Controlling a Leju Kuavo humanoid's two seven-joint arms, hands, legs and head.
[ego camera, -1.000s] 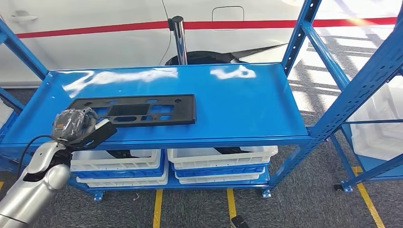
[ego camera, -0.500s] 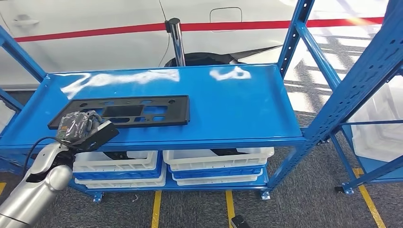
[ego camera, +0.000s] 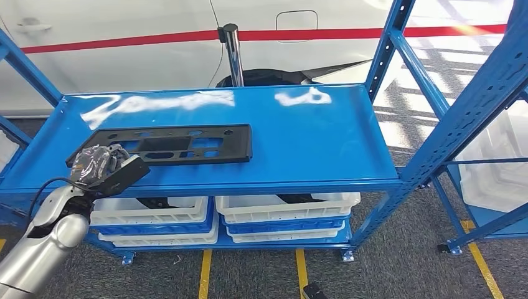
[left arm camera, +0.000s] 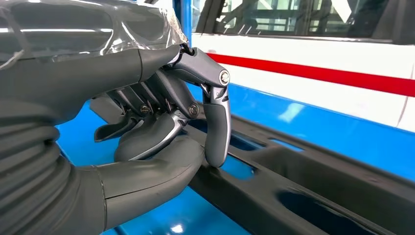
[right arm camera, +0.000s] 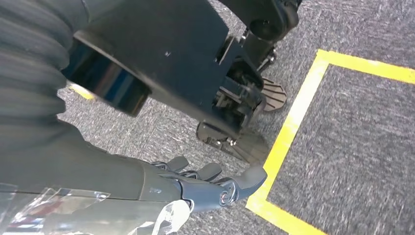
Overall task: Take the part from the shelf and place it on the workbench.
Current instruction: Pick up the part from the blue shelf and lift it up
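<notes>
Black part (ego camera: 168, 145) lies flat on the blue shelf (ego camera: 311, 143); left hand (ego camera: 103, 167) grasps its near end. Lift and transfer to the workbench remain.

- The left arm (ego camera: 43, 240) rises from the lower left of the head view, silver, bent at the elbow, reaching up toward the front left corner of the shelf.
- The left hand (ego camera: 99, 165) sits at that corner, wrapped partly in clear film, its wrist camera block jutting out to the right.
- In the left wrist view the left hand's fingers (left arm camera: 218, 122) curl downward, one fingertip touching the black part (left arm camera: 303, 196); the thumb (left arm camera: 147, 176) lies below, alongside it. Whether they grip it cannot be told.
- The right hand (right arm camera: 210, 183) hangs low above the floor, fingers spread and nearly straight, holding nothing.
</notes>
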